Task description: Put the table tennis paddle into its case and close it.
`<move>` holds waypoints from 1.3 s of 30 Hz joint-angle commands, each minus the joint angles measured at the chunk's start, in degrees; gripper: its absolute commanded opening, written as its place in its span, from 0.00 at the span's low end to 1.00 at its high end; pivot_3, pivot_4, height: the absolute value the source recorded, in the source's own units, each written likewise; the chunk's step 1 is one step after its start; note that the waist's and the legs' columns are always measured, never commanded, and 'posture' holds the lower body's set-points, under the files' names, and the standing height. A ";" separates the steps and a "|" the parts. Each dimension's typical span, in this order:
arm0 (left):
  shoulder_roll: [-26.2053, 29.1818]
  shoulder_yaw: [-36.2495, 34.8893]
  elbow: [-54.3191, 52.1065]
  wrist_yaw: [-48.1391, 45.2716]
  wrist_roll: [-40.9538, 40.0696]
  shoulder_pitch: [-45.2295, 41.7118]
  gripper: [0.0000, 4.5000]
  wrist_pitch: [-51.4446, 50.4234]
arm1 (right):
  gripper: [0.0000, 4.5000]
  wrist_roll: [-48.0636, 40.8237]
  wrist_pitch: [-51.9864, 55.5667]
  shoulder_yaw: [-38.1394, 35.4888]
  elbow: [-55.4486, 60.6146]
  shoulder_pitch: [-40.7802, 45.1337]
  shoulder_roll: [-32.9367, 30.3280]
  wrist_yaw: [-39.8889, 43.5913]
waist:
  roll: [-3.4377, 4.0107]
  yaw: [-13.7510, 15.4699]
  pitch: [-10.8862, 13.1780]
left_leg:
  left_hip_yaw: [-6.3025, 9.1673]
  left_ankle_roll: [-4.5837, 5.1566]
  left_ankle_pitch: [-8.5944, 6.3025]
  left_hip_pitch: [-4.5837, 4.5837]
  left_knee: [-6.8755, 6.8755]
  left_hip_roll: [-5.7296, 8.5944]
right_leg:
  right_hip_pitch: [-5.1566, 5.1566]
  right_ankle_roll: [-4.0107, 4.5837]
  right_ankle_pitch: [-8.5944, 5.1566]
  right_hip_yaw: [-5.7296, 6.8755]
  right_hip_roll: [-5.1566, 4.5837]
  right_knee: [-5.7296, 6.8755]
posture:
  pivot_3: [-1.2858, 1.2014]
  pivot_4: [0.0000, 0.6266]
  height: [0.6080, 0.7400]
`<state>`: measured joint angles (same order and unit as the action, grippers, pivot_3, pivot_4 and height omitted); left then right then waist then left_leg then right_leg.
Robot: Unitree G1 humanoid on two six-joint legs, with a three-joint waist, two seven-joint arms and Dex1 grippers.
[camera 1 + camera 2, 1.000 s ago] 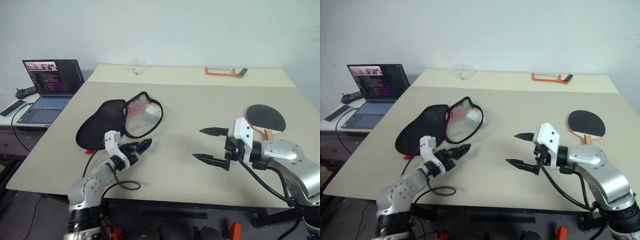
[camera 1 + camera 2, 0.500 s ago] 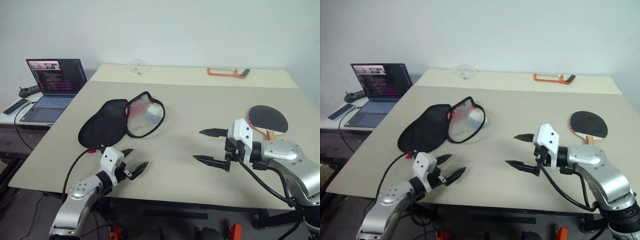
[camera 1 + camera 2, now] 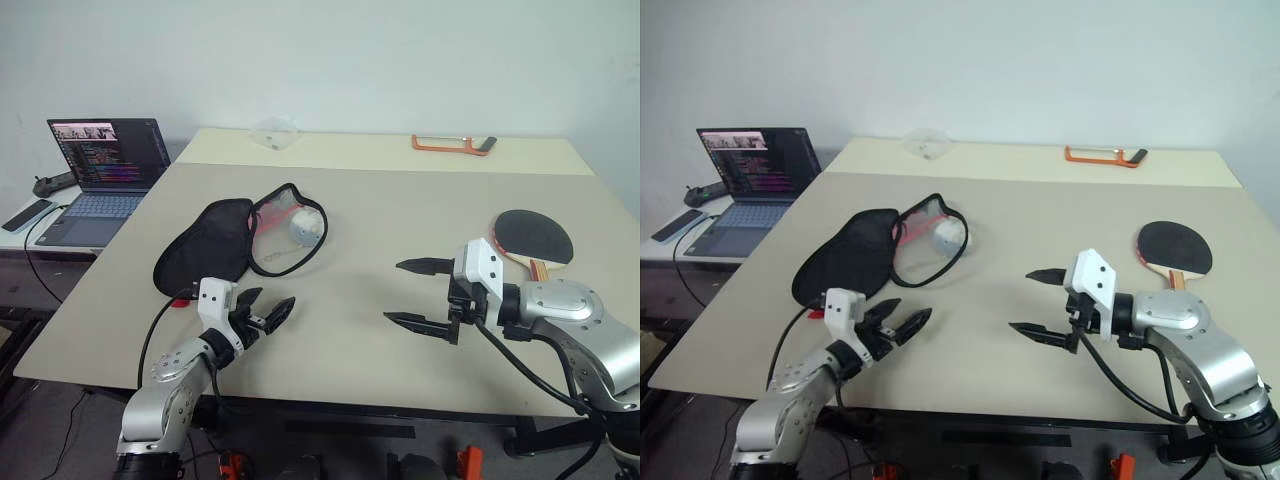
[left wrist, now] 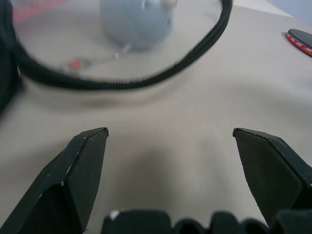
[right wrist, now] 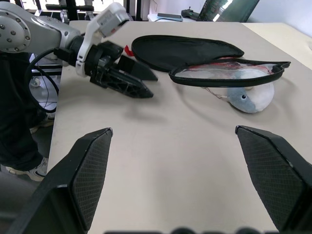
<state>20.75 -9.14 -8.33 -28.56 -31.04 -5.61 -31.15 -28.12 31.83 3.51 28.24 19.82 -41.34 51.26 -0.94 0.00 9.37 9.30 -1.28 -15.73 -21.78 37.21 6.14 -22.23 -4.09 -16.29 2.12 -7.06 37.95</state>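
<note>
A wide beige bench (image 3: 380,330) stands against a plain white wall, with a second, paler bench (image 3: 380,152) butted against its far edge. The case (image 3: 235,240) lies unzipped and spread open on the left half of the near bench, its clear flap turned over a small grey-white plush toy (image 3: 305,226). The table tennis paddle (image 3: 533,237) lies flat near the right edge, well apart from the case. The left gripper (image 3: 262,312) hovers low by the front edge, just in front of the case, fingers apart and empty. The right gripper (image 3: 412,293) hangs above the bench middle, fingers spread wide, holding nothing. An orange hacksaw (image 3: 452,145) and a clear plastic bag (image 3: 273,132) rest on the far bench. A side desk on the left carries an open laptop (image 3: 97,178) and a phone (image 3: 27,214).
</note>
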 commanded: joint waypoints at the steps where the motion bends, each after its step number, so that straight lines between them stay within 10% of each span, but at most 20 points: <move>1: -1.78 -2.10 -2.29 2.73 -5.25 -3.04 1.00 -5.88 | 0.99 -0.07 -0.88 -0.41 0.82 1.18 0.10 0.25 | -0.01 0.02 0.00 | 0.01 0.00 0.00 0.00 0.02 0.00 | 0.00 0.00 0.00 0.00 0.00 0.02 | 0.52 0.24 1.00; 36: -15.92 -15.42 6.12 24.98 -18.46 -16.91 1.00 -11.29 | 0.99 3.50 -5.01 -0.65 1.70 -0.81 -4.47 3.64 | -0.15 0.28 0.03 | -0.01 0.04 -0.06 -0.17 0.64 0.06 | 0.11 -0.20 0.12 -0.02 0.01 0.06 | 0.52 0.24 1.00; 39: -15.66 -15.41 6.74 24.70 -18.54 -17.18 0.88 -11.29 | 1.00 3.79 -5.18 -0.73 1.63 -0.89 -4.42 3.72 | -0.15 0.28 0.03 | -0.02 0.04 -0.06 -0.17 0.64 0.06 | 0.11 -0.20 0.12 -0.03 0.01 0.06 | 0.52 0.24 1.00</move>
<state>4.65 -24.05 -1.29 -3.34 -48.47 -21.86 -43.30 -24.24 28.03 3.53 28.61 18.97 -45.40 54.73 -1.09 0.29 9.40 9.29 -1.24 -15.78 -21.95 37.85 6.20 -22.12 -4.29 -16.17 2.10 -7.05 38.01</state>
